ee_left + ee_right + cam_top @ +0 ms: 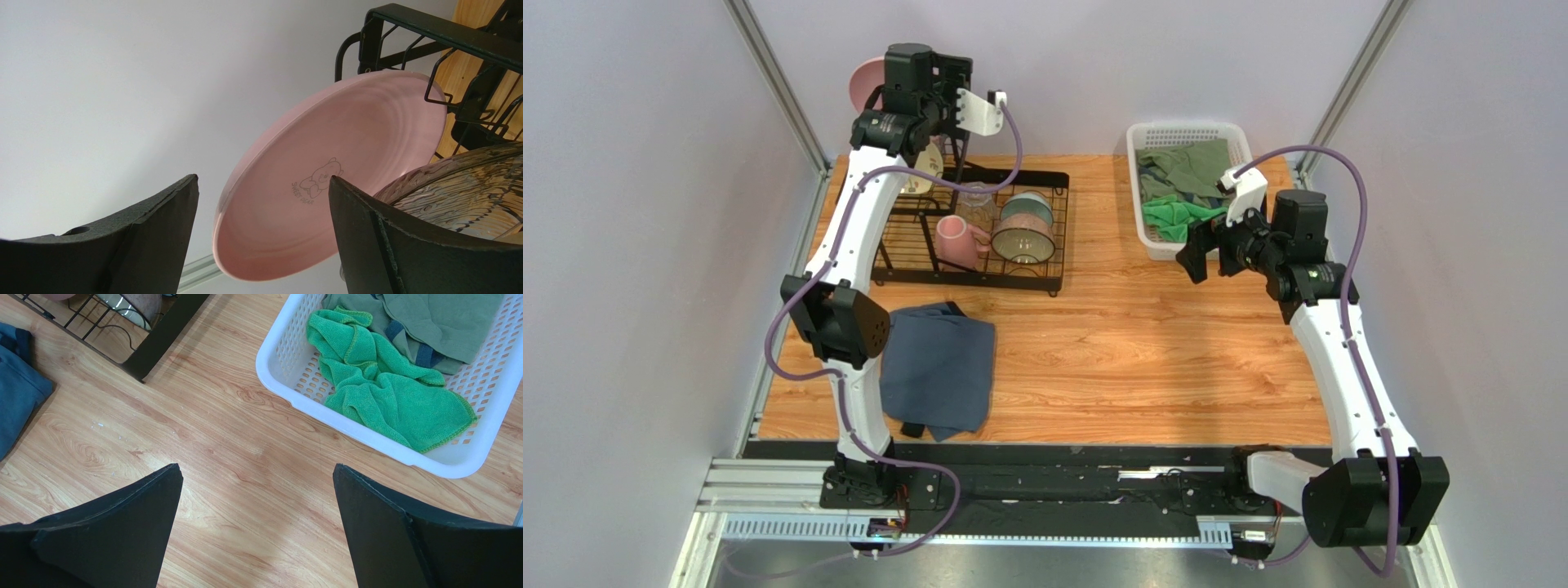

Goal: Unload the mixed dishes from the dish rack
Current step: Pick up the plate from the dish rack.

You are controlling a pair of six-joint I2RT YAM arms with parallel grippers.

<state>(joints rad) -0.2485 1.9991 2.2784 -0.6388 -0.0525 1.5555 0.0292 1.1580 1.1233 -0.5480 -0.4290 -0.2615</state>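
The black wire dish rack [891, 251] stands at the back left of the table. The large pink plate [865, 83] stands upright at its back; in the left wrist view the plate [344, 159] leans in the rack's wires [430, 24]. The smaller cream plate [921, 172] stands next to it, and a ribbed clear dish shows at the right of that view. The pink mug [955, 239], the pinkish and teal bowls [1024, 229] and the clear glass [977, 196] sit on the lower tray. My left gripper [264, 184] is open, with the pink plate's rim between its jaws, apart from both. My right gripper [258, 471] is open and empty over bare table.
A folded blue-grey cloth [938, 368] lies on the wooden table in front of the rack. A white plastic basket [1149, 239] of green cloths stands at the back right, just beyond my right gripper [1198, 257]. Grey walls close in the table's sides and back.
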